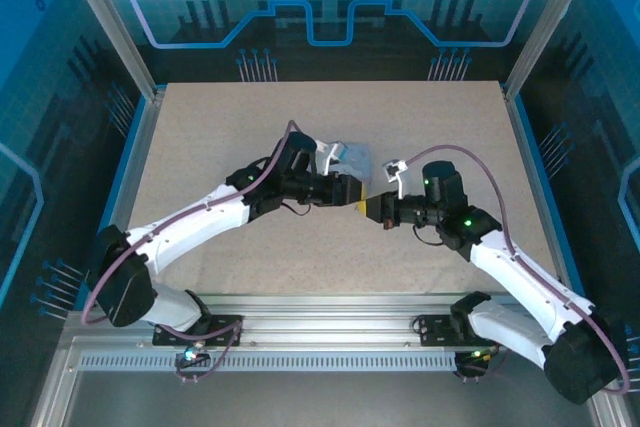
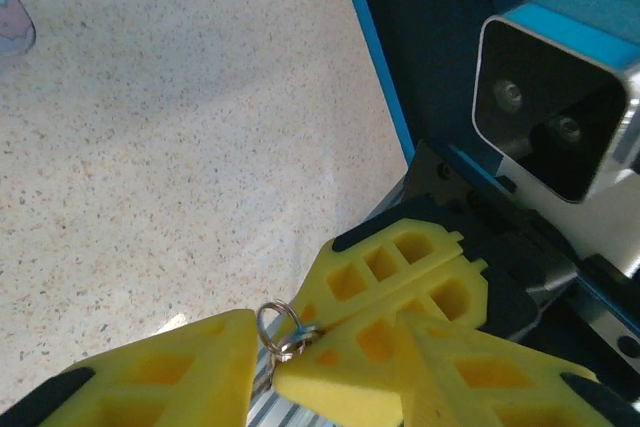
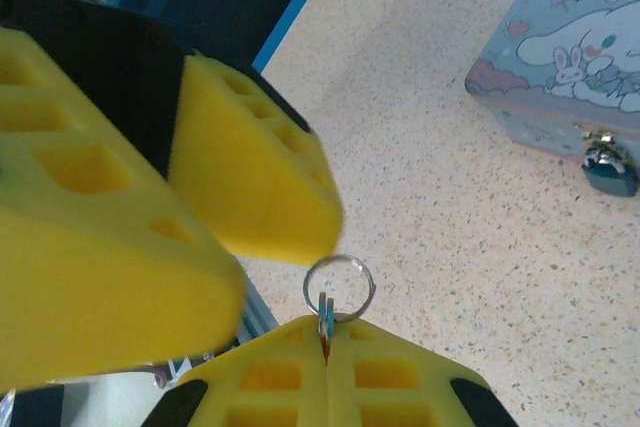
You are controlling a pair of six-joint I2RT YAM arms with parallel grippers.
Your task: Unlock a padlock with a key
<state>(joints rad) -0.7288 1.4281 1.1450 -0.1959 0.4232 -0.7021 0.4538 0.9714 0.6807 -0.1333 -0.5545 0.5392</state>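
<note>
**Key pinched in right fingers, padlock on tin, arms meeting mid-table**

Room: blue-lit enclosure, back panel printed with a gear and circuit-trace graphic. Bare metal posts stand at the corners and a metal rail runs along the near edge.

Table: beige, speckled, matte, with a blue border strip.

Left arm and right arm are white and black with purple cables. Both reach inward and their tips meet near the table's middle.

Tin: pale blue, lies on the table just behind the meeting point. The lid print shows a white long-eared cartoon figure, a small bunny, clouds and stars.

Left fingers: yellow, ribbed, partly open, nothing between the pads. They sit just beside the right tips, which poke into the gap.

Right fingers: yellow, pressed fully together on the key, held above the table.

Padlock: dark blue-grey, hangs from the metal clasp on the tin's front edge. It is well apart from both sets of fingers.

Ring: thin silver split ring. It sticks out past the right fingertips, just under a left fingertip.

Key: a thin edge shows in the seam between the right pads, the rest is hidden.
</note>
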